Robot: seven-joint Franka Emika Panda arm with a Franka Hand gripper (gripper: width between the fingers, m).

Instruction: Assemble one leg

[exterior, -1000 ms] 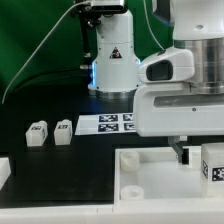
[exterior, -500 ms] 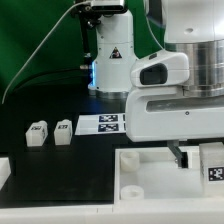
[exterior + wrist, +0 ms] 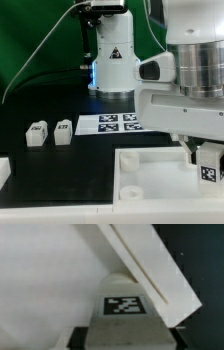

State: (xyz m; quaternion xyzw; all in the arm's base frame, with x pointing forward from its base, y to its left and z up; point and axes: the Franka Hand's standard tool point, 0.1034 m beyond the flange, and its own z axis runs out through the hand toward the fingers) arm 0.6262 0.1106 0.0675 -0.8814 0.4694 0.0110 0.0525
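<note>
Two spare legs (image 3: 38,133) (image 3: 63,130) stand side by side on the black table (image 3: 60,165) at the exterior view's left, their marker tags facing up and outward. Next to them, further along, the marker board (image 3: 112,123) lies flat below the arm's white base (image 3: 112,60). Along the lower edge sits the large white tray-like piece (image 3: 150,178), with a round hole (image 3: 131,188) near its corner. At the exterior view's right, the gripper (image 3: 203,157) hangs low over the far end of that piece, with the leg (image 3: 209,165) in work, tag outward, at its fingertips. The wrist view shows this leg (image 3: 125,308) tag-up between the finger pads, set against the raised rim (image 3: 150,269) of the tray-like piece; the fingers appear closed on its sides, though the contact itself is hidden. Judged from here, the risk is misalignment: if the leg meets the rim instead of the corner hole, it may tilt in the grasp, jam, or push the tray-like piece sideways
</note>
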